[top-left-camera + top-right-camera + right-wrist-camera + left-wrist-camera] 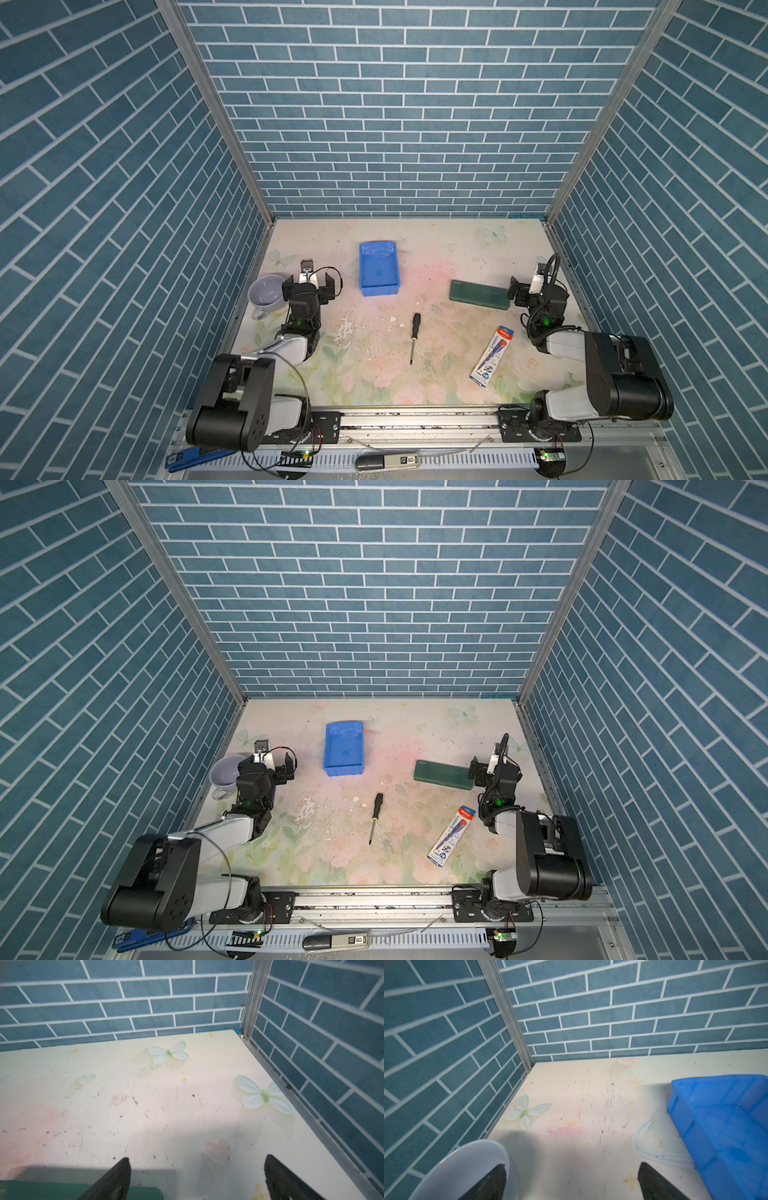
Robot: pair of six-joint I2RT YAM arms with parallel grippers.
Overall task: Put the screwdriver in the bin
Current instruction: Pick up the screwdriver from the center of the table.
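Screwdriver [414, 337] looks light, rigid, slim, liable to roll; I'd pinch its black handle [416, 322] crosswise. Left pincer [572, 1167] and right pincer [197, 1164] both gape wide, empty.

Bright, even overhead light, soft shadows on the table [581, 1088], wide-angle bowing, slightly soft wrist views.

1. lavender mug [266, 291] sitting at the left edge of the floral worktop [374, 382], handle toward the front
2. dark green flat case [478, 294] over on the right side
3. red-white-blue pen pack [492, 358] lying diagonal nearer the front, apart from the case
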